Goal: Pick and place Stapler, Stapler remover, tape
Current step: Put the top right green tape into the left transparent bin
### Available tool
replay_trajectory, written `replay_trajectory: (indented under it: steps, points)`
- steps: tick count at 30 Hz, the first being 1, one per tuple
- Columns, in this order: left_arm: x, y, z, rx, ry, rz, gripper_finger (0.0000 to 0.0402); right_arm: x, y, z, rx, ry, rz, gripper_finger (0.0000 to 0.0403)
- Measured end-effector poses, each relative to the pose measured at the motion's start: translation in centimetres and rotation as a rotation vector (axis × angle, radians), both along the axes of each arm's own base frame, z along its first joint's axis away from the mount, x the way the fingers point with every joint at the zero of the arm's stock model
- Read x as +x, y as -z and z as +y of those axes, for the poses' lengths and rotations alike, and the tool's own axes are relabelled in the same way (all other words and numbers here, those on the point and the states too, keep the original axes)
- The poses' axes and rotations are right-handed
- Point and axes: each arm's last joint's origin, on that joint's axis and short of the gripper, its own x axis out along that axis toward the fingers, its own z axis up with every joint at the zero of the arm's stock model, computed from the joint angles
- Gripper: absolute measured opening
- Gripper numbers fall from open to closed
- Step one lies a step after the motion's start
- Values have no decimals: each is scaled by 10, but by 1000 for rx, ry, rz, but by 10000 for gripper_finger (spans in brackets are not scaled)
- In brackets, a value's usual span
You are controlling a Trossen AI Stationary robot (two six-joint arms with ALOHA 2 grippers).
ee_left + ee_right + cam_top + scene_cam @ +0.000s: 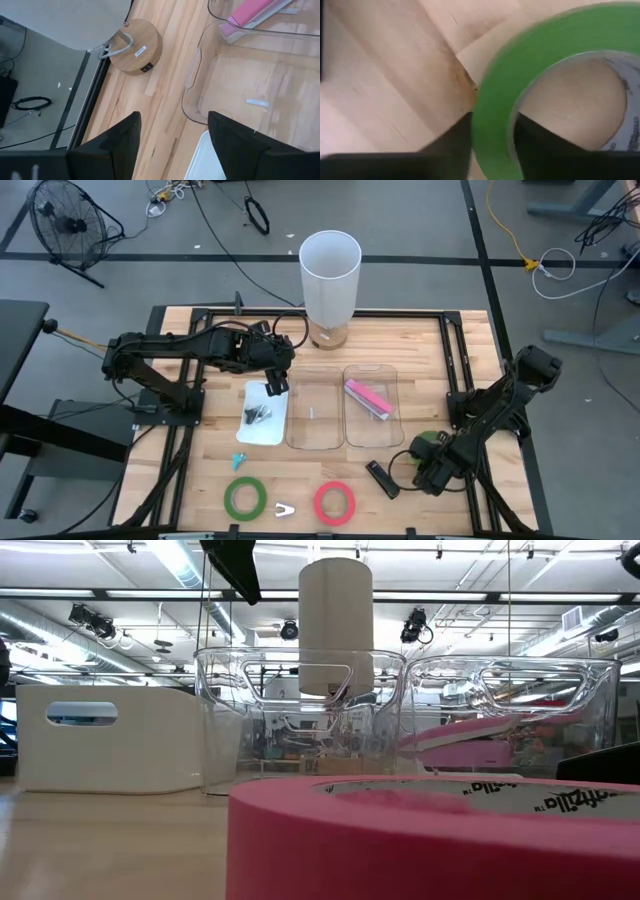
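Note:
My right gripper [428,452] is low at the table's near right, shut on a green tape roll [555,45]. A second green roll [245,497] and a red-pink roll [335,502] lie flat near the front edge. The red-pink roll fills the low view's foreground [400,840]. A black stapler [382,478] lies on the table left of my right gripper. A pink stapler [367,397] lies in the right clear bin [396,430]. A dark stapler remover [257,415] lies in the white tray [275,430]. My left gripper [172,145] is open and empty above the tray's far edge. My right gripper holds the green roll by its ring wall [492,125], with one finger [535,145] inside the open centre and the other finger [452,142] outside. Whether the roll rests on the wood or is lifted clear, I cannot tell.
A tall white cylinder [330,270] on a round wooden base [135,45] stands at the back. The middle clear bin [300,435] holds a small white piece [256,102]. A small teal thing [238,462] and a small pale thing [285,508] lie near the front.

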Motion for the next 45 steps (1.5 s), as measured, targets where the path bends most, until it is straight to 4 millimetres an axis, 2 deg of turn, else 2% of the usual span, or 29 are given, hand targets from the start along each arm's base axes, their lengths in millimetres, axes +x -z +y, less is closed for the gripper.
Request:
replay_trajectory:
  steps: [1, 2, 7, 10, 15, 21, 24, 28, 31, 34, 39, 45]
  points:
    - [0, 0, 0, 0, 0, 0, 233, 0, -2, 0, 5, -2, -2, 76]
    - [0, 0, 0, -1, -1, -1, 233, -1, -3, -1, 7, -2, -2, 61]
    - [0, 0, 0, -8, -14, -9, 233, -4, -11, -4, 39, -22, 16, 64]
    - [0, 0, 0, -8, -15, -9, 233, -8, -26, -5, 64, -39, 57, 64]
    - [0, 0, 0, -9, -15, -9, 233, -12, -64, -11, 13, -32, 87, 64]
    - [0, 0, 0, -9, -15, -9, 233, -18, -130, -19, -38, -7, 99, 64]
    - [0, 0, 0, -9, -15, -9, 233, -18, -161, -22, -52, 12, 32, 64]
    - [0, 0, 0, -9, -15, -9, 233, -11, -188, -26, -77, -2, -96, 64]
    - [0, 0, 0, -14, -12, -8, 233, 1, -197, -29, -122, -24, -196, 64]
    - [0, 0, 0, -19, -9, -13, 233, 20, -197, -34, -165, -73, -271, 64]
    - [4, -2, 0, -19, -8, -57, 233, 67, -194, -46, -192, -196, -407, 64]
    - [6, -3, 0, -19, -7, -83, 233, 130, -187, -73, -160, -326, -579, 64]
